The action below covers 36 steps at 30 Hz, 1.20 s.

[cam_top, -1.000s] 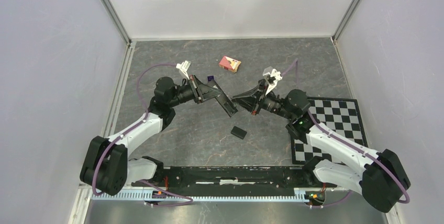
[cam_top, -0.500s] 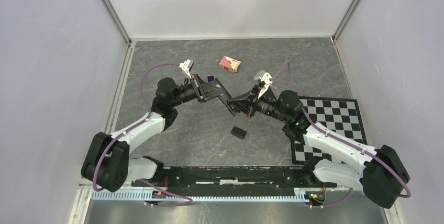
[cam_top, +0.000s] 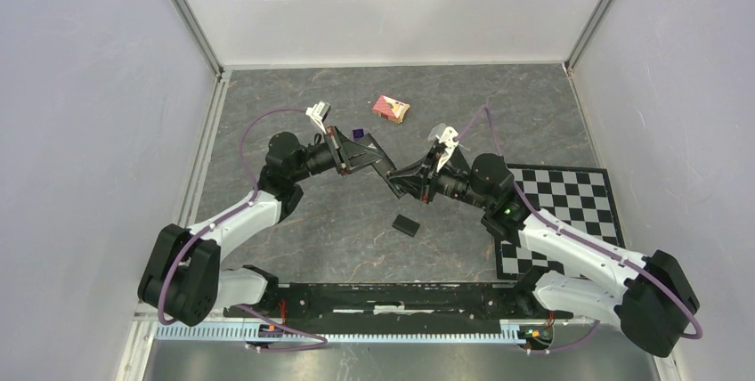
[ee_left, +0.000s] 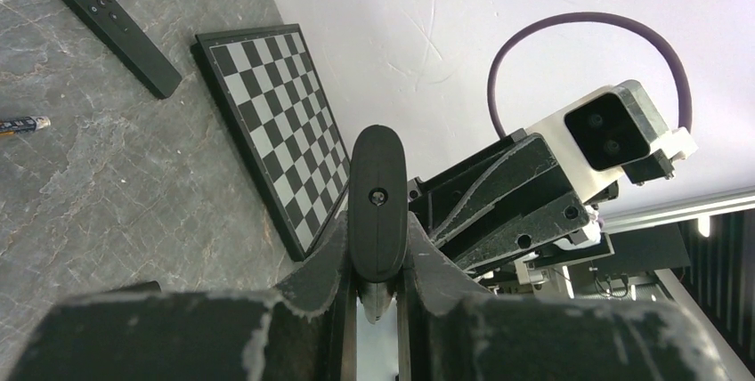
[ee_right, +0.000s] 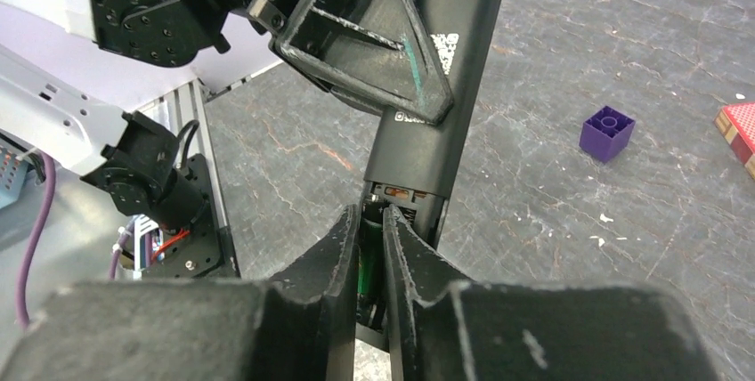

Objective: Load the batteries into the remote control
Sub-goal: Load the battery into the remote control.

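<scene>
- The left gripper [ee_left: 377,256] is clamped on the sides of the remote control [ee_right: 429,136]. It holds the remote up in the air over the middle of the table [cam_top: 294,114]. The open battery end points at the other arm.
- The right gripper [ee_right: 372,221] is starting to let go of the dark green battery [ee_right: 361,265]. The battery sits right at the open slot in the end of the remote.
- A thin little stick lies on the table in the left wrist view. It may be the blue battery [ee_left: 22,124], but it is too small to be sure.
- The green battery is tiny, hard, round and smooth, so I think it can slip or roll. It is best pinched across its middle, so both ends stay free to go in.
- The remote looks long, stiff and light. It will not bend, but a push on its end can tip it, so it needs a firm hold on its flat sides.
- A small black piece [cam_top: 406,224] lies on the table just below the two grippers. It may be the lid.
</scene>
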{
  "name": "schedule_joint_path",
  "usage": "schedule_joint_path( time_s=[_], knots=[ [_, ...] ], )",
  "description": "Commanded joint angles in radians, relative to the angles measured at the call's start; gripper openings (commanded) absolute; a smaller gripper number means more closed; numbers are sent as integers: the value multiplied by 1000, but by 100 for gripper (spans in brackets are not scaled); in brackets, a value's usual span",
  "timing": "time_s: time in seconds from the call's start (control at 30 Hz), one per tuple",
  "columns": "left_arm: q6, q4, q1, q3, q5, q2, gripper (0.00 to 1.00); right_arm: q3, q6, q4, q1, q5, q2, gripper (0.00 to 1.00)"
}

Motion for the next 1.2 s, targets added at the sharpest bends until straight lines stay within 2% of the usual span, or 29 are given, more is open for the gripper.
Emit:
schedule_joint_path(
  time_s=[0.0, 0.33, 0.6, 0.67, 0.7, 0.8, 0.83, 1.03, 1.17],
  knots=[
    [-40, 66, -6, 35, 14, -22, 2, 37, -36, -79, 1, 13, -29, 22],
    [-14, 46, -6, 30, 10, -23, 2, 97, 5, -109, 1, 50, -29, 42],
    [40, 29, -5, 35, -15, -35, 2, 201, 81, -238, -8, 120, -33, 61],
    [52, 28, -6, 31, -27, -38, 2, 222, 128, -282, -12, 155, -35, 69],
    [57, 29, -6, 32, -34, -38, 2, 229, 158, -305, -13, 188, -37, 78],
    [65, 43, -6, 31, -61, -38, 2, 240, 314, -410, -18, 296, -34, 94],
    [64, 52, -5, 31, -71, -38, 2, 225, 373, -406, -19, 300, -36, 98],
    [48, 107, -6, 32, -120, -22, 2, 24, 697, -137, -20, 261, -60, 98],
    [32, 139, -7, 31, -139, -9, 2, -53, 825, 37, -20, 247, -60, 98]
  ],
)
